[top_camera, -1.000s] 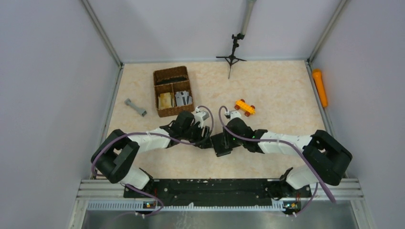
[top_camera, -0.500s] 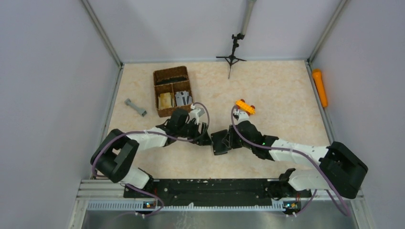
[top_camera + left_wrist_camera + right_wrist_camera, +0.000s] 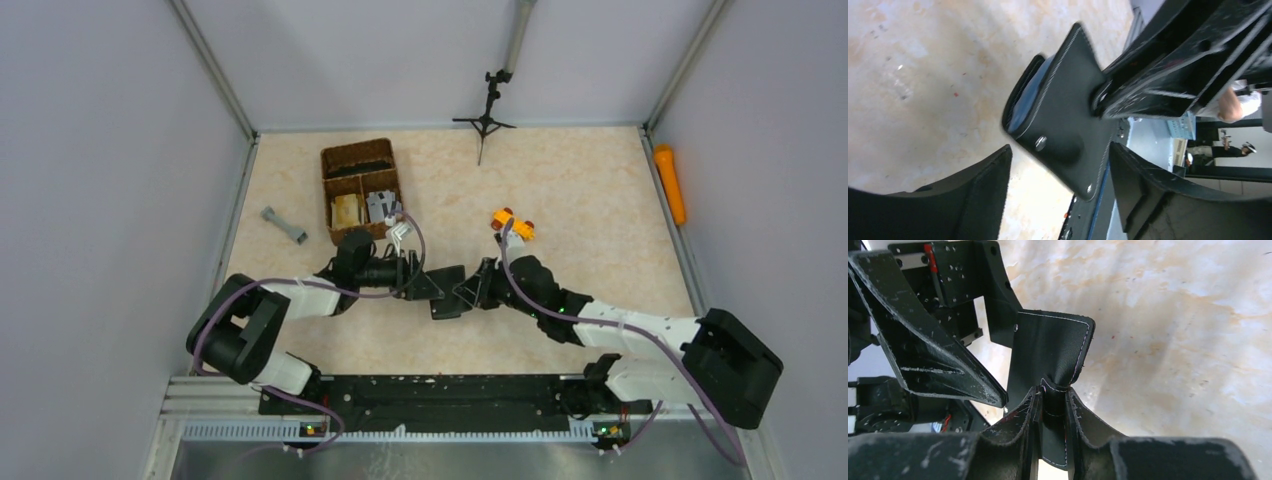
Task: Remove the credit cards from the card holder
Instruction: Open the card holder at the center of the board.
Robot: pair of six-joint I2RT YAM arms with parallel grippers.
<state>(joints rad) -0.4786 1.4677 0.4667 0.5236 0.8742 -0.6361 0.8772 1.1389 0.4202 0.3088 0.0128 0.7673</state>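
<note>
The card holder (image 3: 447, 291), a small flat black wallet, hangs tilted just above the table between my two grippers. My right gripper (image 3: 478, 289) is shut on one black stitched flap (image 3: 1048, 350), pinched between its fingers (image 3: 1053, 395). My left gripper (image 3: 421, 284) faces the holder and stands open, its fingertips apart on either side of the snap edge (image 3: 1040, 144) without touching it. A grey-blue lining (image 3: 1023, 100) shows inside the fold. No credit cards can be made out; they are hidden.
A brown wicker divided basket (image 3: 360, 190) holding small items stands behind my left arm. A grey piece (image 3: 284, 224) lies left of it. A yellow toy car (image 3: 511, 223) sits behind my right wrist. A black tripod (image 3: 485, 115) stands at the back, an orange cylinder (image 3: 669, 183) along the right edge.
My right gripper closed on the holder's flap and its arm swung out to the right. My left gripper opened wider and rose. The holder shifted slightly left and tilted up.
</note>
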